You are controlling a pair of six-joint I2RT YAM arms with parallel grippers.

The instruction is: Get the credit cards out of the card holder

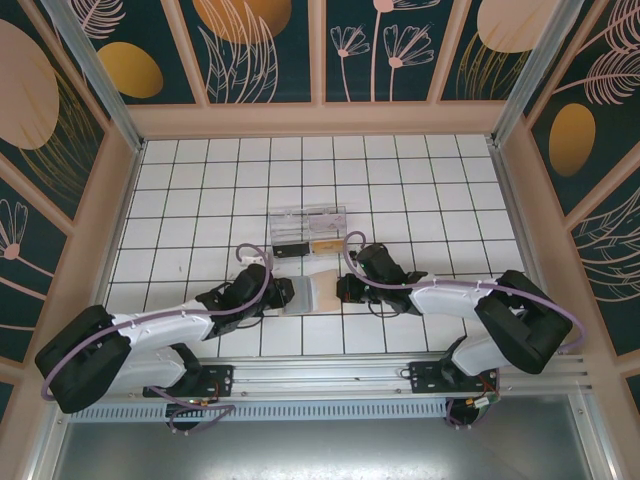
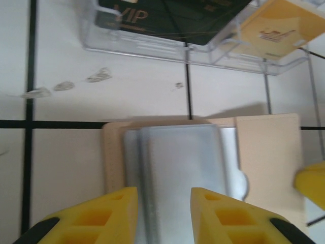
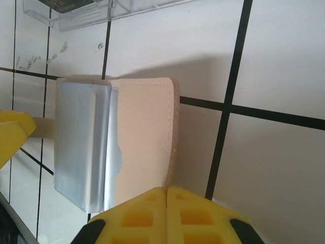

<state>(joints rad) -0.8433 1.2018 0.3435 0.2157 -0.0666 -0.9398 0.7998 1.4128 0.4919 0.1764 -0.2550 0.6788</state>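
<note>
Left gripper (image 2: 163, 195), partly open, straddles the pale silvery plastic card sleeves (image 2: 177, 162) (pinch squarely). Right gripper (image 3: 166, 190), closed, grips the edge of the tan-brown bifold card holder (image 3: 144, 137).

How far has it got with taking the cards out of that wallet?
Done: the card holder lies opened flat, grey lining up. In hand: the right gripper, shut, sits at the tan flap's edge, while the left gripper has its fingers apart over the grey pockets. Left: I can't make out any credit cards pulled free of the holder, so the drawing out seems not yet done.
</note>
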